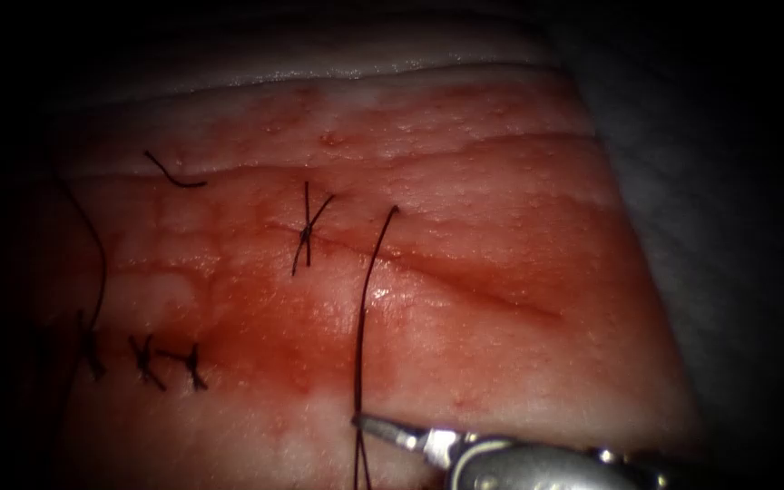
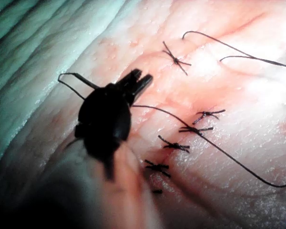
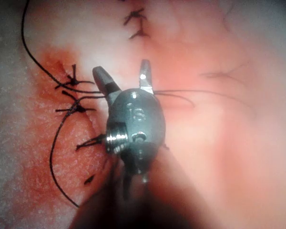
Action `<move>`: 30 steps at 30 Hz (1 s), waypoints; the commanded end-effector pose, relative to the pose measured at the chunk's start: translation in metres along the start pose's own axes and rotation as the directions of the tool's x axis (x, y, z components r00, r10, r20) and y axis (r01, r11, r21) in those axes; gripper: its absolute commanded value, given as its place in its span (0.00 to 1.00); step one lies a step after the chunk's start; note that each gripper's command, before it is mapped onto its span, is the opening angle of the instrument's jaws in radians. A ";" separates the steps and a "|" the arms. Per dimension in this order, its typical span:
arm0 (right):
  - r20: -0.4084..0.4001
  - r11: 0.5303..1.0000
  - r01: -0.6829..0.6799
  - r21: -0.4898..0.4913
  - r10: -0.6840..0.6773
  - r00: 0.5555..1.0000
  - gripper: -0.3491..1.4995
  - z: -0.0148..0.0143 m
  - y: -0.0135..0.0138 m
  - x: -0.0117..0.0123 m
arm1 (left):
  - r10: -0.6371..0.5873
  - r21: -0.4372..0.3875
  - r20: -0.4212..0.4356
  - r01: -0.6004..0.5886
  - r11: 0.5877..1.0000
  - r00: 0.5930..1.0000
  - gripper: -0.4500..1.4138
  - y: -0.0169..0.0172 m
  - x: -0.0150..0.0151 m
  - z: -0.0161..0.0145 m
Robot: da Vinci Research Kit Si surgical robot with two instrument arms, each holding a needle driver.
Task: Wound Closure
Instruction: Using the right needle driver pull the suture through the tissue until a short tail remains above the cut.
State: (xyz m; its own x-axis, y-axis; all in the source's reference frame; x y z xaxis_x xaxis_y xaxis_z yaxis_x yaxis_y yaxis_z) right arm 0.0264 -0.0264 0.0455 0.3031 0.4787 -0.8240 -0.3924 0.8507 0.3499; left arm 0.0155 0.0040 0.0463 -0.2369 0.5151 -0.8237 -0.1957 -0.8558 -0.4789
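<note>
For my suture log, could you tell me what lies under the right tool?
Tissue, with thread crossing beneath the right tool, whose jaws stand open. The tool's head covers the thread's middle stretch.

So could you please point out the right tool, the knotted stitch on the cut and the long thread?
right tool (image 1: 362, 422), endoscope view, at its tip.
knotted stitch (image 1: 306, 234), endoscope view, on its knot.
long thread (image 1: 361, 318), endoscope view, mid-strand.

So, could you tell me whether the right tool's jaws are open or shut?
Open. In the right wrist view the right tool shows its two jaws spread in a V, nothing between them; thread lies on the tissue beside it.
</note>
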 end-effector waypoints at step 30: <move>0.195 0.984 0.177 0.032 -0.180 0.964 0.00 0.0110 0.0079 -0.0099 | 0.002 0.002 -0.001 -0.002 1.000 1.000 0.00 -0.0006 -0.0005 0.0009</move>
State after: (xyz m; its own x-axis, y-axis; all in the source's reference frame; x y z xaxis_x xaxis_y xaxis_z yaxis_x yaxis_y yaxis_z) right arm 0.0290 -0.0221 0.0609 0.5342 0.3514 -0.7689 -0.3052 0.9283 0.2123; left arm 0.0153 0.0041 0.0467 -0.2373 0.5151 -0.8236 -0.1982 -0.8557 -0.4781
